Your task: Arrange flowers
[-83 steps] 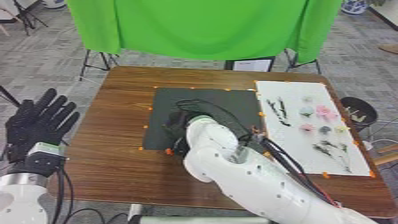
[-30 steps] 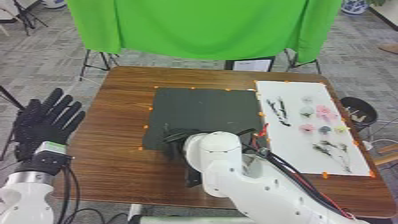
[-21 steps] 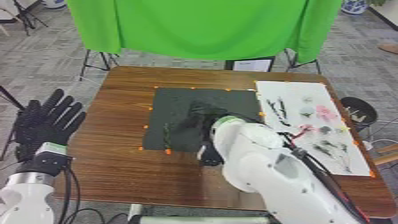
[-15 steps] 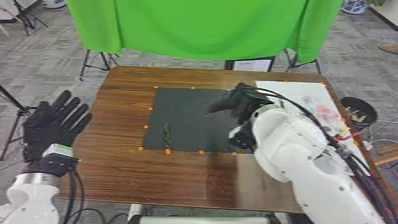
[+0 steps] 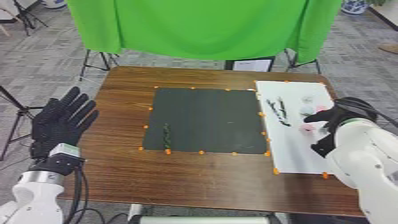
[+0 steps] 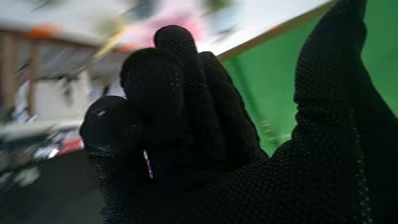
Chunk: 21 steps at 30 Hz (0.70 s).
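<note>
One green stem (image 5: 166,136) lies on the black mat (image 5: 213,115); step in hand: collecting another piece. Right hand (image 5: 332,124), fingers loosely extended, seemingly empty, is over the white sheet (image 5: 296,156) near a pink flower (image 5: 307,128). Next move requires a light pinch.

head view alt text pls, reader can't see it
A robot's black-gloved right hand is over small pastel flowers on a white sheet. A thin green stem lies on the dark grey mat left of it, on a brown wooden table. The open left hand is beside the table.
</note>
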Available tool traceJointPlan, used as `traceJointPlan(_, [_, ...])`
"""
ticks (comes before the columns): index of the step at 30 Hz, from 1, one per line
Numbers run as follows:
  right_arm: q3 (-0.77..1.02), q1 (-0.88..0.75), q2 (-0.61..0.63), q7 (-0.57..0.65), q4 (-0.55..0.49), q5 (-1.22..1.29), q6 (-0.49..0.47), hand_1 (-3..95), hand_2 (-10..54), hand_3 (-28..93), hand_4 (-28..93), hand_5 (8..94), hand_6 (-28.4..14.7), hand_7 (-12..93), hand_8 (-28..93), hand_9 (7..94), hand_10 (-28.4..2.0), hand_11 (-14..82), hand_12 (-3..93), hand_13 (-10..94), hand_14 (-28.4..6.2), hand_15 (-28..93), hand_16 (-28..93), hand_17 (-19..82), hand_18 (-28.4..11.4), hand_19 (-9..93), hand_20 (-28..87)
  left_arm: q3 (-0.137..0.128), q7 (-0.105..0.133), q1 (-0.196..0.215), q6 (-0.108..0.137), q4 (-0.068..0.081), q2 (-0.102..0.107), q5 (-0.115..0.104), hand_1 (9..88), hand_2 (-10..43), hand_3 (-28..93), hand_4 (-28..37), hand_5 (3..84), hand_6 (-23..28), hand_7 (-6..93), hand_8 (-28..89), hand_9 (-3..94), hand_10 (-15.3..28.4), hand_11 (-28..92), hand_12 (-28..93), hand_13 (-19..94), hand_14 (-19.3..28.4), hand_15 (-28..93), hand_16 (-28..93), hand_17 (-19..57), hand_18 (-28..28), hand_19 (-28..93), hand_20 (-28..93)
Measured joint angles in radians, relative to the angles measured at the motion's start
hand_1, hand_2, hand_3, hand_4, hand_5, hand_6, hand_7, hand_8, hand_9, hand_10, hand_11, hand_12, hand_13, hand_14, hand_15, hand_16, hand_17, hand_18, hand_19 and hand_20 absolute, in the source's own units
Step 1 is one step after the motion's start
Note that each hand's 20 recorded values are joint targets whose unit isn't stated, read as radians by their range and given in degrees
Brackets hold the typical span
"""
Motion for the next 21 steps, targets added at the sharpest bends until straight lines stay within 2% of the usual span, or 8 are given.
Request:
traceJointPlan(6, [0.127,-0.095,0.018,0.027,-0.002,0.034,-0.092,37.4,-9.5,61,-28,54.1,-9.5,10,-8,70.1,-18.7,30.2,27.5,69,-15.7,66,37,46,-24.1,93,36,-0.001,0.008,0.007,0.0,-0.005,0.0,-0.001,24.8,12.3,73,-28.3,39.1,8.0,7.0,-7,30.7,14.1,13,10,19,14.8,25,-6,-4.4,12.0,28,8])
traceJointPlan(13, [0.158,-0.144,0.009,0.057,0.001,0.056,-0.098,39.0,-9.5,62,-28,54.5,-9.5,10,-8,70.1,-18.2,32.1,28.1,69,-15.1,66,38,47,-23.5,93,36,0.001,0.012,0.018,-0.004,-0.008,0.0,-0.006,23.3,12.4,73,-28.3,39.1,8.1,7.0,-7,30.5,14.1,13,10,19,15.2,25,-6,-4.6,12.1,28,8])
traceJointPlan(17, [0.174,-0.16,-0.003,0.068,0.005,0.082,-0.112,43.6,-9.5,55,-28,55.3,-8.5,11,-8,70.7,-17.5,34.2,29.4,70,-14.5,66,38,48,-22.6,93,35,0.003,0.01,0.018,-0.004,-0.008,0.0,-0.006,23.4,12.6,73,-28.3,39.2,8.2,7.2,-7,30.6,14.2,14,11,20,15.5,25,-5,-4.7,12.1,28,8])
traceJointPlan(21, [0.18,-0.179,-0.01,0.073,0.017,0.101,-0.12,48.2,-9.5,52,-28,62.6,-6.6,14,-9,73.4,-16.4,36.1,30.0,72,-13.2,65,38,50,-21.4,93,34,0.008,0.005,0.012,-0.004,-0.008,0.0,-0.006,23.5,12.6,73,-28.3,39.3,8.1,7.4,-7,30.9,14.3,14,11,20,15.5,26,-6,-4.7,12.2,28,8])
